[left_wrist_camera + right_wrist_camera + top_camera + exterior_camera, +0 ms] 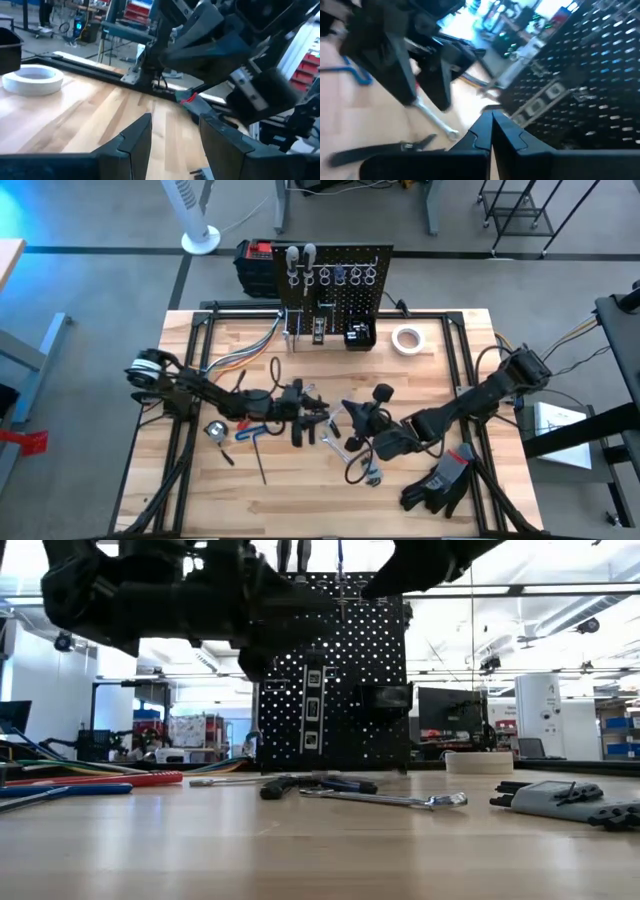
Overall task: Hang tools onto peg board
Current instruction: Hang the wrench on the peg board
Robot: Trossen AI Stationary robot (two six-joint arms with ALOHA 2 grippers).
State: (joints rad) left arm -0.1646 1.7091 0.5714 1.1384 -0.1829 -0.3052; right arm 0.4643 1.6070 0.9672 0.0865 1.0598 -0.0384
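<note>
Left gripper [172, 142] hangs part-open and empty, right gripper [491, 131] pinched shut on nothing, a silver wrench [385, 799] flat on the table below both jaws, probably stiff and slick, best pinched mid-shaft, peg board [335, 285] beyond.

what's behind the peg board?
High view: a red-and-black box sits just behind the peg board, sticking out past its left edge. How far the box runs behind the panel is hidden. Beyond that, grey floor and a white fan base.
</note>
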